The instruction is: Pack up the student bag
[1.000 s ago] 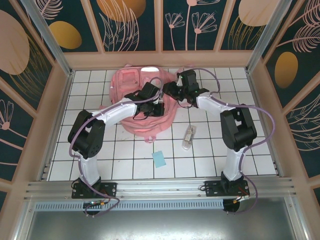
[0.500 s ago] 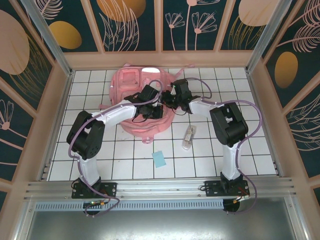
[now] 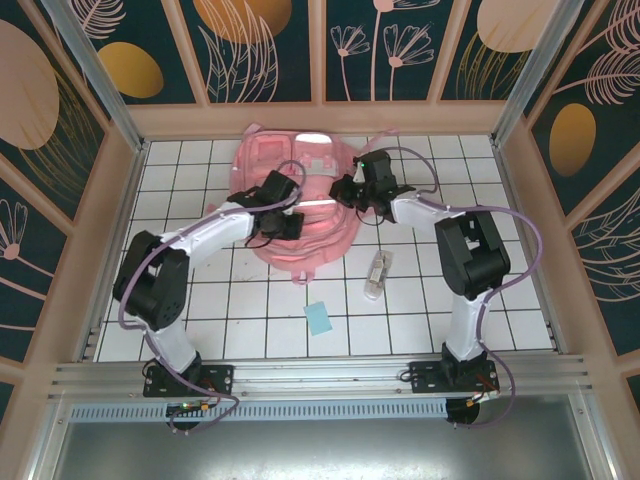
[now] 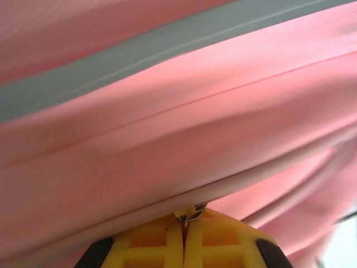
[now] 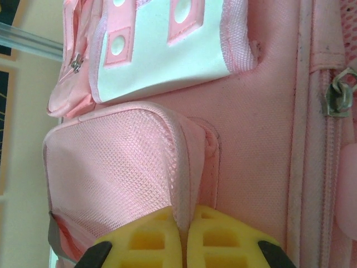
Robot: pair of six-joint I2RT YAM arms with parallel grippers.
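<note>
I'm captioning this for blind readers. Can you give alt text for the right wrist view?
The right gripper, its yellow fingers shut, pinches the edge of a mesh pocket on the pink bag. A white patch lies above it, and a metal zipper pull shows at the right edge.

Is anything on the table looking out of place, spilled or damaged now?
Nothing looks spilled or damaged. The student bag lies flat and rumpled at the far side, and a clear oblong item and a small flat blue piece lie loose on the tiles, not yet packed.
</note>
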